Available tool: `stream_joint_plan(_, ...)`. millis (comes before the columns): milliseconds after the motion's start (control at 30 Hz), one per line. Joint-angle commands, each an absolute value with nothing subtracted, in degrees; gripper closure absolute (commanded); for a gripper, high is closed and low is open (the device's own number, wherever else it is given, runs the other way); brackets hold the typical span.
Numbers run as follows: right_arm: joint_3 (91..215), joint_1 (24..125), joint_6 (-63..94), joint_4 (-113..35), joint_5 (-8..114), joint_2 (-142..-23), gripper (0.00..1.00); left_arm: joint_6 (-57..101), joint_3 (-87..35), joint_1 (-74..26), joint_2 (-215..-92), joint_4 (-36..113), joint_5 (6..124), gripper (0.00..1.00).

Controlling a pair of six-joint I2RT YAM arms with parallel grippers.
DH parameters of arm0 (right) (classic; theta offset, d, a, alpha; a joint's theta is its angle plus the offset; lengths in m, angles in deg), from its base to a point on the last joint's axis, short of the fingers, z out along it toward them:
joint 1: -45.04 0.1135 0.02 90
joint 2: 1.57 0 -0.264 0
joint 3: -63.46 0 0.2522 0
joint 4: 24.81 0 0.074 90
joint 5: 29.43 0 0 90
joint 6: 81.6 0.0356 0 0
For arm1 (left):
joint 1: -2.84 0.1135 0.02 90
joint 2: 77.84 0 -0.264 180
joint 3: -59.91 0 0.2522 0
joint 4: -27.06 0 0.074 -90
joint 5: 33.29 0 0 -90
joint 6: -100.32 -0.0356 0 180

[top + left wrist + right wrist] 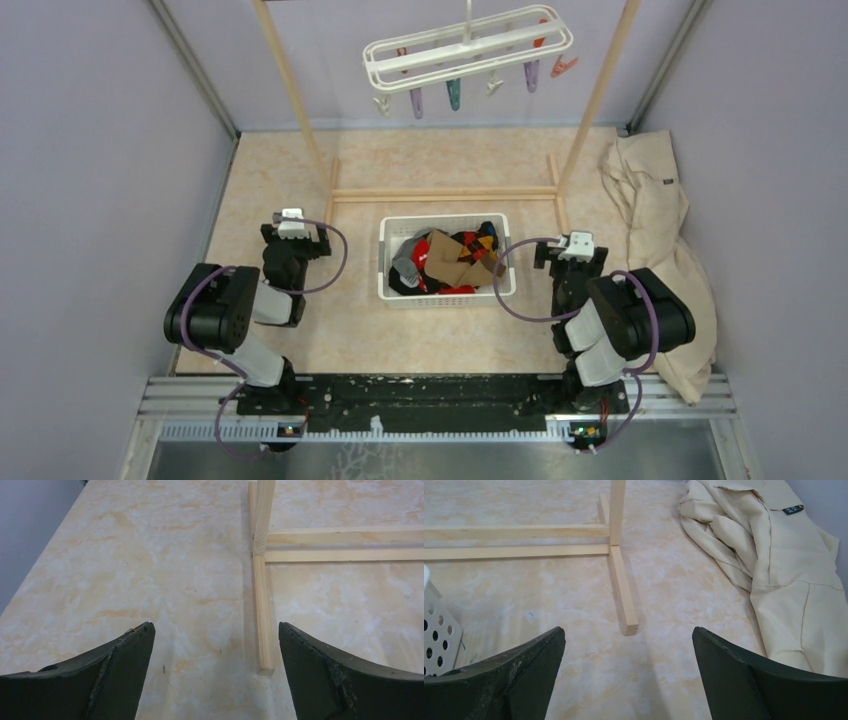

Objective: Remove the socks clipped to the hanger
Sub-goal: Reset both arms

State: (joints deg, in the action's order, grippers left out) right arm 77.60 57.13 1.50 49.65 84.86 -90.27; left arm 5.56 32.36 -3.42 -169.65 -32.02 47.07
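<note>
The white hanger (468,50) hangs at the top centre, and I see no cloth on its pastel clips (452,94). The socks (450,260), a mixed heap of red, brown, black and tan, lie in the white basket (445,220) between the two arms. My left gripper (297,228) sits low to the left of the basket. It is open over bare tabletop (215,626). To the right of the basket, my right gripper (577,245) is also low and open, with nothing between its fingers (629,630).
The wooden rack stands behind the basket, with a base crossbar (445,193) and feet (263,625) (624,600) reaching toward each gripper. A large beige cloth (655,210) (774,555) lies along the right wall. A corner of the basket (436,630) shows left of the right gripper.
</note>
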Motion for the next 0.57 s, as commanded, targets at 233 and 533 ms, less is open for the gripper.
stream_joint_plan(233, 76.9, 56.8, 1.6, 57.9, 84.2, -89.8, 0.01, 5.7, 32.3, -3.0, -169.1, -32.4, 47.4, 0.01)
stream_joint_plan(533, 77.0, 56.8, 1.6, 56.3, 84.1, -89.3, 0.01, 5.7, 32.3, -3.0, -169.1, -32.4, 47.4, 0.01)
